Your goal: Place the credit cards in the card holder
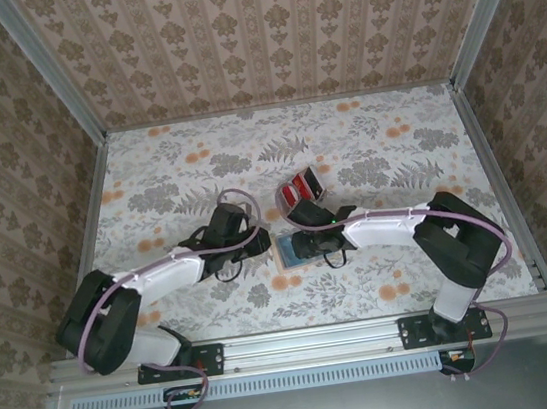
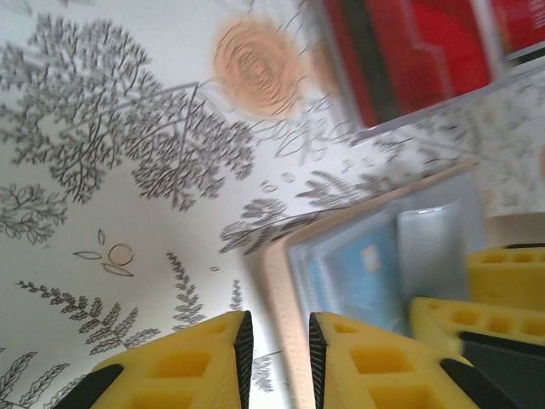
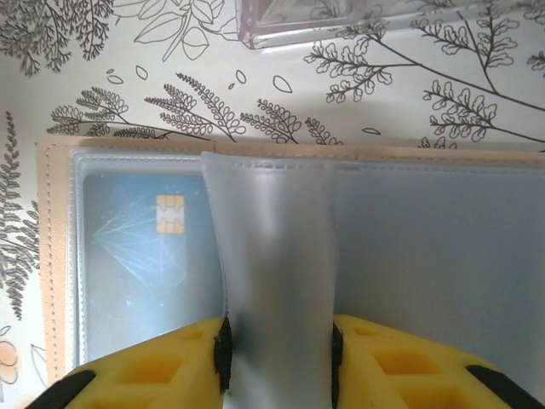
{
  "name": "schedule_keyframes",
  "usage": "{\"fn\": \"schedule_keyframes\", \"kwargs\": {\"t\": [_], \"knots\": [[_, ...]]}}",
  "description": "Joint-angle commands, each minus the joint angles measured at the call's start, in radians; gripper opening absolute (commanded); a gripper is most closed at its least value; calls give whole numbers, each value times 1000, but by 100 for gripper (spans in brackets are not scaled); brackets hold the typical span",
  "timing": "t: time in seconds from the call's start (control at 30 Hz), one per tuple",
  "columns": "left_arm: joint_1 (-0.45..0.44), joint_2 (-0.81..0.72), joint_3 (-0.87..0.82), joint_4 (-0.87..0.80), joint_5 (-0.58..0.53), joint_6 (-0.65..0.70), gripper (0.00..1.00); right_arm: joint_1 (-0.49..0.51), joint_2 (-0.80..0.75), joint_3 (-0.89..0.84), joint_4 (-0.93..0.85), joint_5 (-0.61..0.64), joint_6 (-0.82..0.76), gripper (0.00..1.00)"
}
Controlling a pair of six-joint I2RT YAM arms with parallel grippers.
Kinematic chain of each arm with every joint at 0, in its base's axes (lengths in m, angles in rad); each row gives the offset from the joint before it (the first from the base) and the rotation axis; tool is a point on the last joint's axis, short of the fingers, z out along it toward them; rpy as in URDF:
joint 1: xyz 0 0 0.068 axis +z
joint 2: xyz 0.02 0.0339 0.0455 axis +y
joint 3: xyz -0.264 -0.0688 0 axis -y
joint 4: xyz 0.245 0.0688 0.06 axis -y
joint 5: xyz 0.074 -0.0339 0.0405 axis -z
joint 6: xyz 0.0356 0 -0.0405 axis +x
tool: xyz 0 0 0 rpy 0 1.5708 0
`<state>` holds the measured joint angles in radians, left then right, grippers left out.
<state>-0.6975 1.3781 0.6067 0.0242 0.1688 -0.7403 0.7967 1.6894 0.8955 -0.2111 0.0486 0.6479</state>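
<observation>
On the floral table (image 1: 169, 178), mid-width and nearer your arm bases than the far wall:

- Card holder (image 1: 288, 255): lies open and flat, tan border outward, bluish-grey inside up. One pocket holds a blue chip card (image 3: 136, 247).
- Clear sleeve (image 3: 272, 247): a translucent leaf of the card holder, lifted off the others and standing between your right fingers.
- Right gripper (image 3: 279, 362): narrow, yellow pads pressed on either side of the clear sleeve.
- Left gripper (image 2: 279, 358): at the card holder's left edge, pads a narrow slit apart. The tan border runs toward that slit, but you cannot tell whether it is pinched.
- Credit cards (image 1: 300, 189): red pile just beyond the card holder, apart from it, sitting in a clear plastic case (image 3: 298, 30).
</observation>
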Motion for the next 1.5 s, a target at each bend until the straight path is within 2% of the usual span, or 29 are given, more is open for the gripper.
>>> {"fn": "schedule_keyframes", "kwargs": {"t": [0.0,0.13,0.27,0.57,0.7,0.9,1.13,1.47], "knots": [[9,-21,45,-31,32,22,27,-34,-29,-65,103,-105,54,37],[6,14,62,28,110,-18,24,-63,-49,-116,180,-158,83,37],[-5,66,74,107,178,-65,13,-79,-62,-143,211,-178,98,37],[-39,186,100,202,250,-141,10,-91,-73,-165,233,-176,109,37],[-34,260,116,194,304,-135,9,-92,-75,-162,221,-152,107,37],[-27,322,92,164,293,-116,7,-91,-101,-164,185,-101,93,40],[-17,332,67,140,256,-100,6,-114,-227,-192,68,27,61,43],[-16,328,73,133,256,-86,6,-175,-373,-238,-54,96,25,48]]}}
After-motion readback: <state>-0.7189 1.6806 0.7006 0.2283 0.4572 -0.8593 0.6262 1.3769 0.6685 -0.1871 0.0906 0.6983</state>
